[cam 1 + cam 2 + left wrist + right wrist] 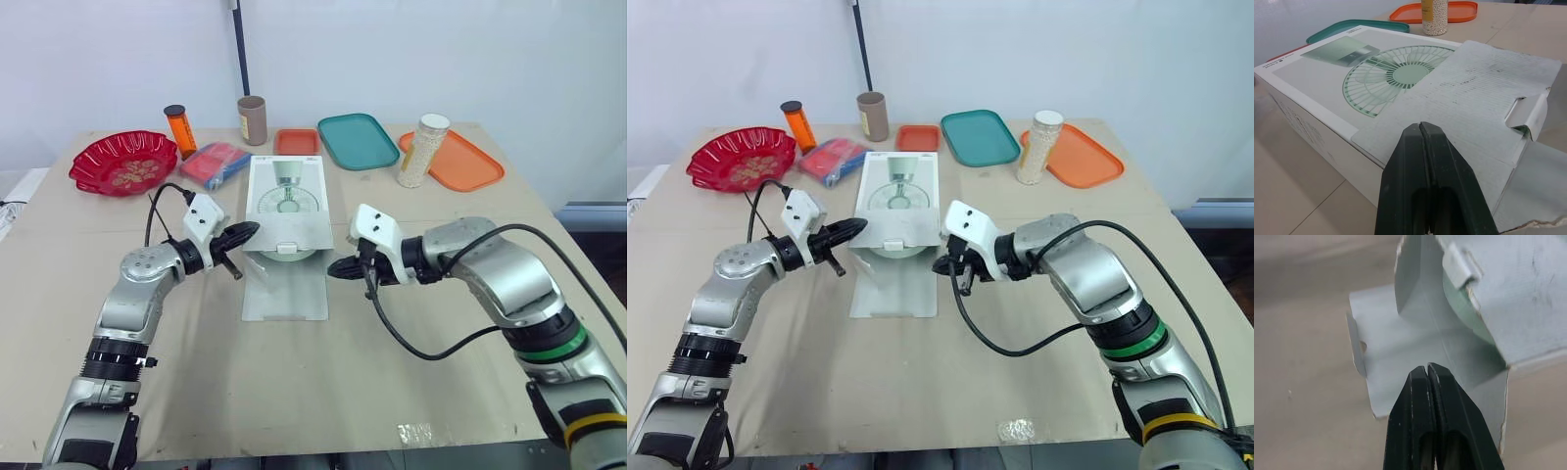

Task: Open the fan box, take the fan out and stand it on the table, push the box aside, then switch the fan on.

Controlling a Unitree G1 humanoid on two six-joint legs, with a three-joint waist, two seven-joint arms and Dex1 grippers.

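The white fan box [285, 196], printed with a green fan, lies flat in the middle of the table. Its near end is open: one flap [287, 233] is folded back over the top, and a long flap [285, 289] lies on the table. A pale green edge [1464, 313] shows inside the opening. My left gripper [250, 230] is shut and empty, its tip at the box's near left corner [1371, 152]. At the near right corner my right gripper [338, 266] is shut too, pointing at the flap on the table [1400, 347].
Behind the box stand a red bowl [124, 163], an orange bottle [179, 125], a blue and red packet [216, 164], a brown tube [253, 119], a small orange tray [297, 142], a teal tray [358, 140], a bead jar [423, 150] and an orange tray [453, 160].
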